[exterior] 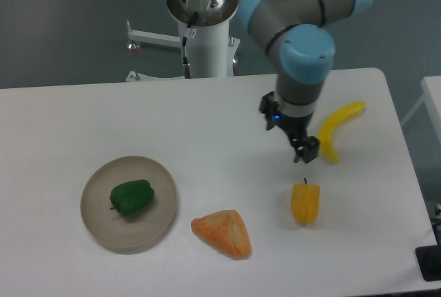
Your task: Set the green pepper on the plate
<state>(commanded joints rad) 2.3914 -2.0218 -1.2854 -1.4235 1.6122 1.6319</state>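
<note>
Green pepper [131,197] lies on the plate [160,223], slightly left of centre — task looks done. Probably light, stiff, glossy so a bit slippery; best grip across its lumpy mid-body, not the stem. End effector [304,154] hangs well apart, above the yellow pepper [305,203], holding nothing; finger gap — can't tell.

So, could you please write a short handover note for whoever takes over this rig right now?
Gripper: above the table's right half, away from the plate, holding nothing; whether its fingers are open or shut cannot be told from this view.
Green pepper: lying on the plate, front left of the table, slightly left of its centre.
Done: the pepper is on the plate and released.
Left: nothing visible for the placement itself; probably just retract the arm.
Nearby, untouched: yellow-orange pepper, banana, orange wedge-shaped item.
</note>
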